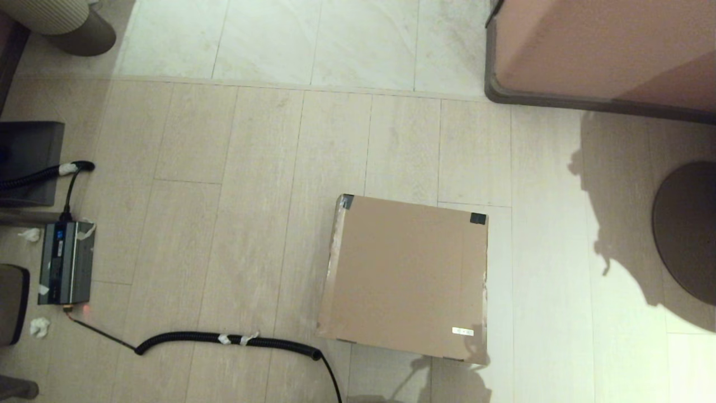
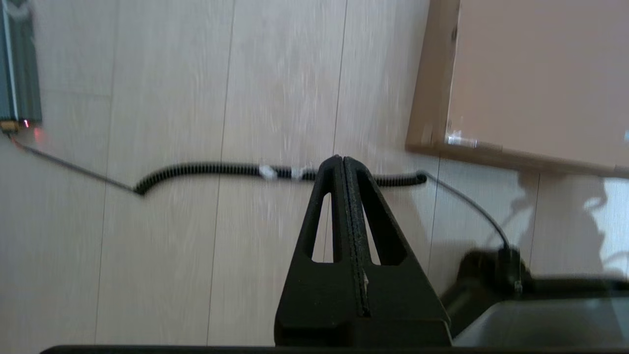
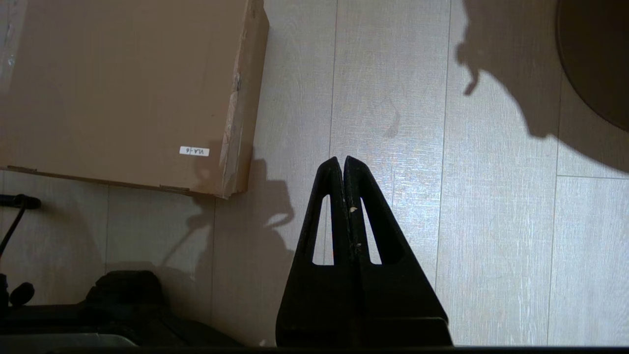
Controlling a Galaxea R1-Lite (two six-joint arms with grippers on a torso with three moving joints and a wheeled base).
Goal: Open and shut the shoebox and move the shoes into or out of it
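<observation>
Nearest to you, the coiled black cable (image 1: 224, 339) runs across the floor (image 1: 251, 168) in front of the robot, from the grey electronics unit (image 1: 66, 262) at the left edge of the head view toward the near left corner of the shoebox (image 1: 405, 277).

Note the shoebox position: it sits flat on the floor, slightly right of centre, with its lid down. Dark tape marks the two far lid corners. The small white label (image 1: 462, 331) sits near the near right corner of the lid. You cannot see the shoes in any view.

Check the left pincer (image 2: 342, 158) in its wrist view: its two fingers are pressed together with nothing between them. It hangs above the floor and the coiled cable, apart from the shoebox's near left corner.

Check the right pincer (image 3: 342, 159) in its wrist view: its fingers are likewise pressed together and hold nothing. It hangs above bare floor, beside the shoebox's near right corner and clear of it.

Neither arm shows in the head view. The pinkish cabinet (image 1: 604, 50) with grey base stands at the far right, well apart from the shoebox.
</observation>
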